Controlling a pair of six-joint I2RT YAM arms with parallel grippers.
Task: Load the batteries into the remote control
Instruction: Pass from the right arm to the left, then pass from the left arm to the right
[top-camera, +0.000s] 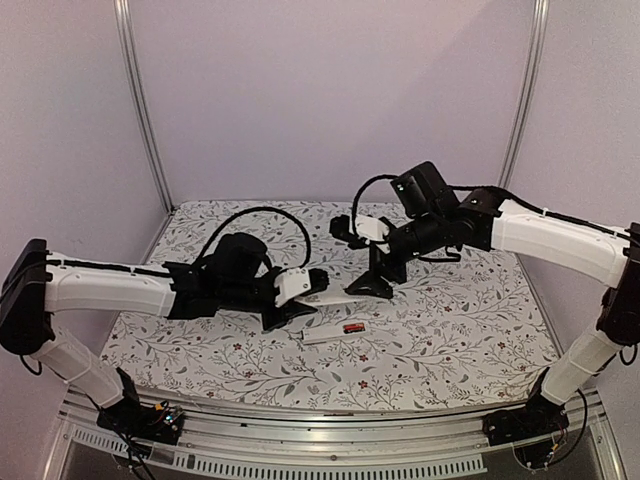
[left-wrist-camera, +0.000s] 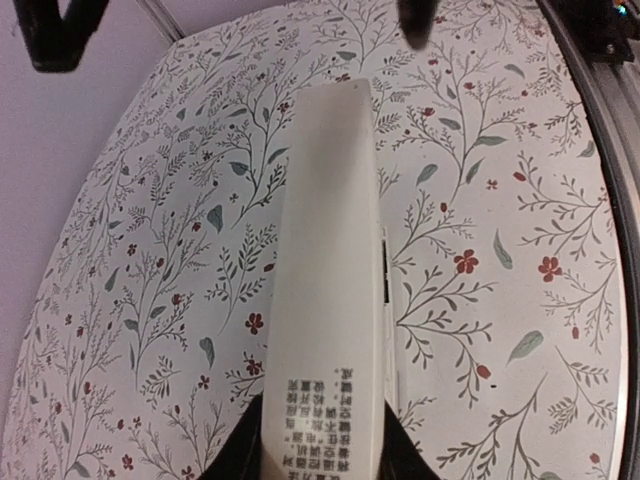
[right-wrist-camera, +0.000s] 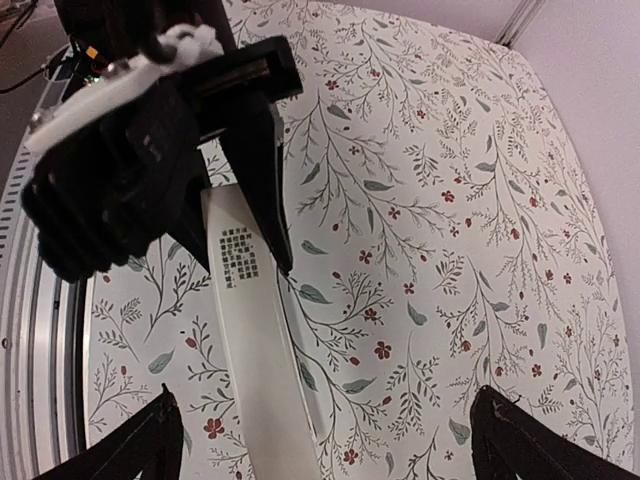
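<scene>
- The left end effector (top-camera: 298, 306) is clenched on one end of the remote (top-camera: 330, 297), holding it over the middle of the desk (top-camera: 450, 330).
- The remote juts out toward the right end effector (top-camera: 374, 286), a slim white bar.
- Rows of small black Chinese characters are printed on the remote (left-wrist-camera: 325, 250) next to the gripping fingers (left-wrist-camera: 235, 462); they are too small to read.
- The right end effector is released, its fingers (right-wrist-camera: 140, 445) spread wide. The remote's free end lies between them, touching neither.
- A battery (top-camera: 353, 327), red and dark, lies on the desk below the remote, toward the near edge.
- It lies at the right end of a thin white strip (top-camera: 322, 336); I cannot tell whether they touch.
</scene>
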